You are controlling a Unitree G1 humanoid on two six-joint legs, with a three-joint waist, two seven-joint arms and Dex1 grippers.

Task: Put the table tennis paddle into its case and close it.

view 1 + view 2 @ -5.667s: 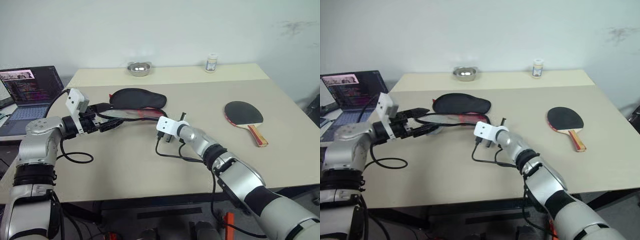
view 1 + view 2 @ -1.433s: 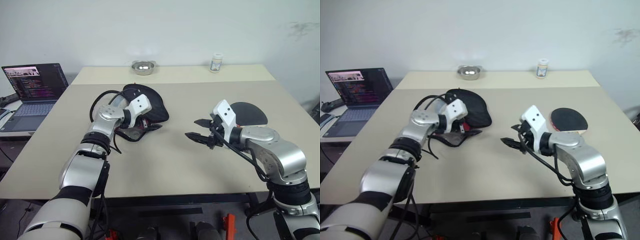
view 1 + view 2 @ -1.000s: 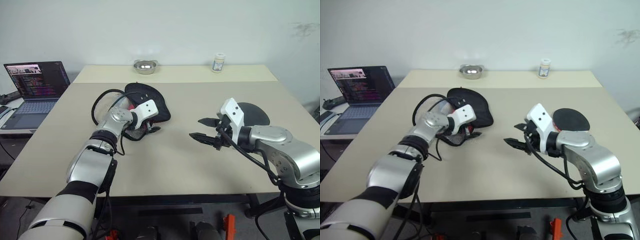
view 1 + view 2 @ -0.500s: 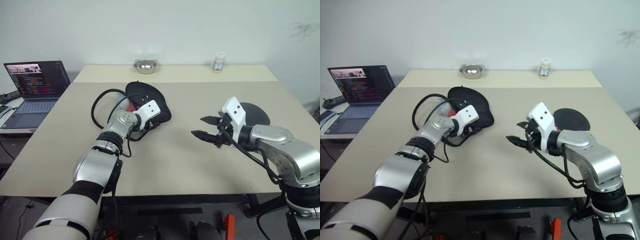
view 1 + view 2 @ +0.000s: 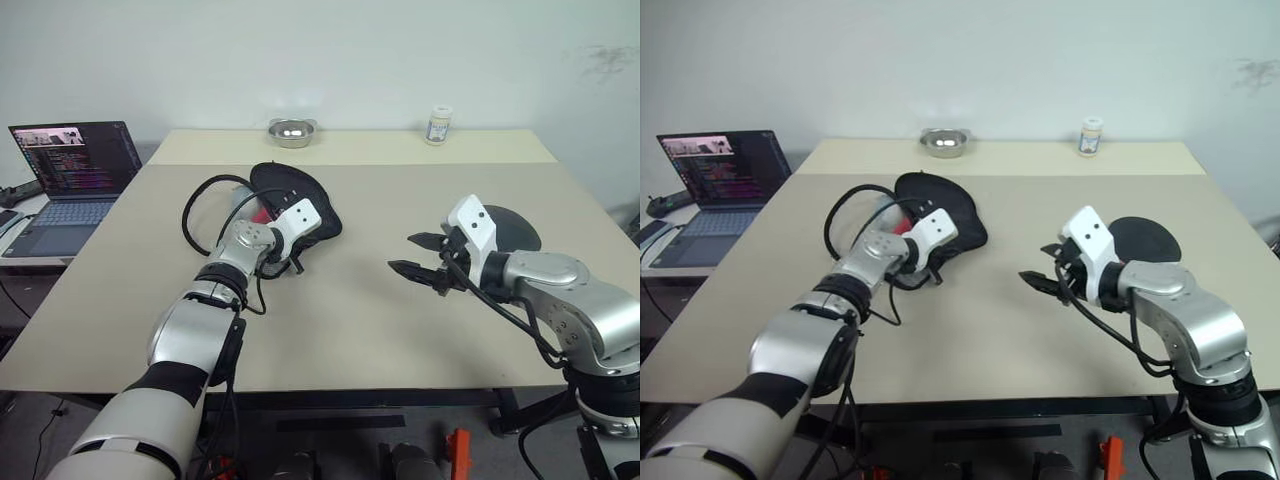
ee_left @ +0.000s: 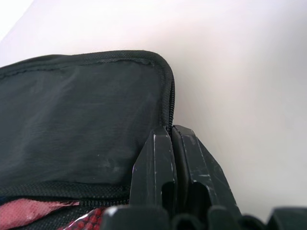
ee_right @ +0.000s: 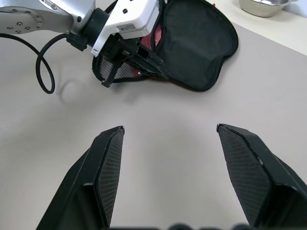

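L claw clamped on case edge

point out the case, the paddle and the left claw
case (image 5: 300,190), left eye view, black upper flap.
paddle (image 5: 1148,240), right eye view, black rubber face.
left claw (image 7: 160,72), right wrist view, its tips at the case edge.

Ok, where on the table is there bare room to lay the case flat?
The widest bare patch is the table near edge, between the case and the right hand. The far strip between the metal bowl and small bottle is free too. It is crowded around the left hand and by the table tennis paddle.
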